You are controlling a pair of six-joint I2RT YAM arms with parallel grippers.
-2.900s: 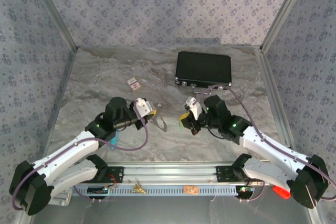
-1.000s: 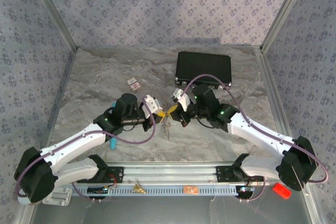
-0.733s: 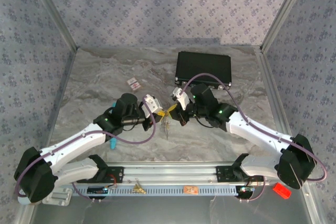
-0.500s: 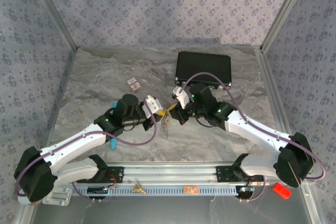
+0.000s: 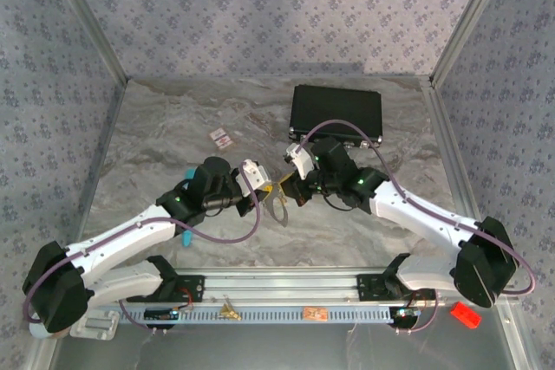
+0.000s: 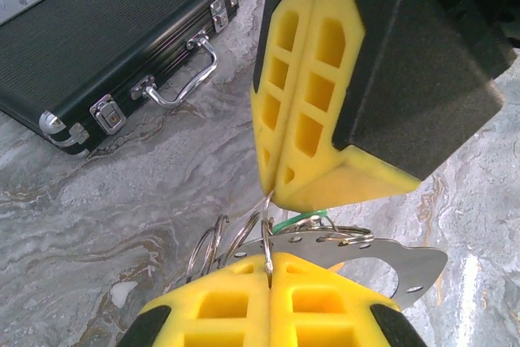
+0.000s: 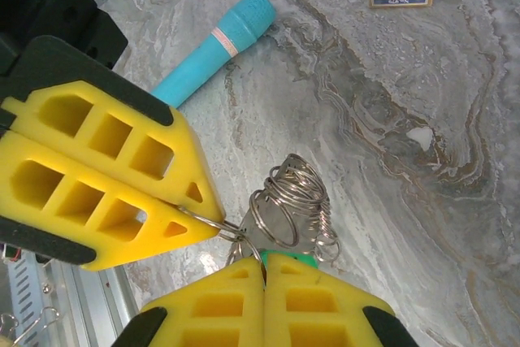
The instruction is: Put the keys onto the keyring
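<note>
Over the marble worktop [image 5: 173, 127] both my jaws are pinching fully shut on the keyring [image 7: 288, 201], and its thin wire is risking slipping out and dropping the green key [image 6: 297, 221].

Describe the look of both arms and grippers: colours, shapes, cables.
The left arm and right arm have white links with black joints; a purple cable runs along each. The left gripper and right gripper have yellow wedge-shaped fingers with square cut-outs.

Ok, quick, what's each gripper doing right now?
Left gripper: closed on the keyring.
Right gripper: closed, pinching the keyring too.
</note>
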